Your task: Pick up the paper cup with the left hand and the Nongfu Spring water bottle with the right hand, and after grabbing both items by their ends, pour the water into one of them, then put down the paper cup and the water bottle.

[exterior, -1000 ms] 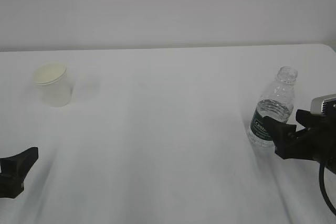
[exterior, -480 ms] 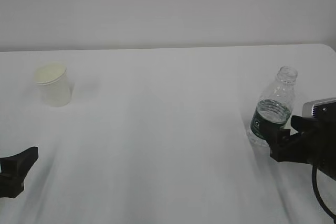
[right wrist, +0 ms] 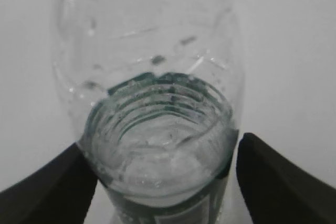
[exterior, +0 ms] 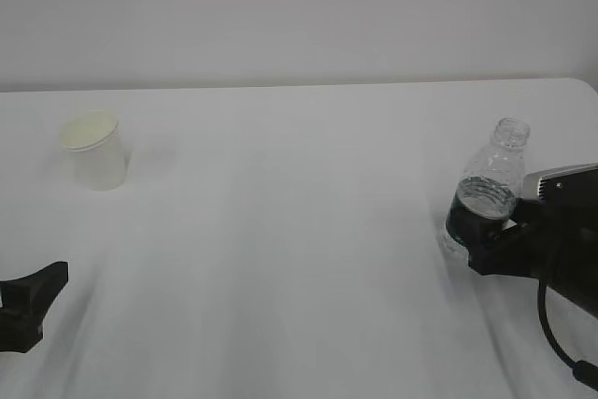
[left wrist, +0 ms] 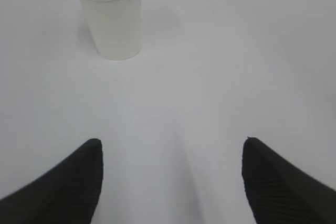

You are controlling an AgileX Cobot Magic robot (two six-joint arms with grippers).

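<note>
1. Clear ribbed Nongfu Spring water bottle is standing upright between the spread fingers of the right hand; jaws released, contact unclear.
2. Water is filling its lower part.
3. Paper cup is sitting well ahead of the left hand, whose jaws are gaping, empty.

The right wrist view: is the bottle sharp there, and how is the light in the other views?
Right wrist view: the bottle fills the frame, its upper part soft, with small glints. Exterior view: flat, even light, washed-out white table, the cup pale with a faint shadow. Left wrist view: fingertips blurred.
</note>
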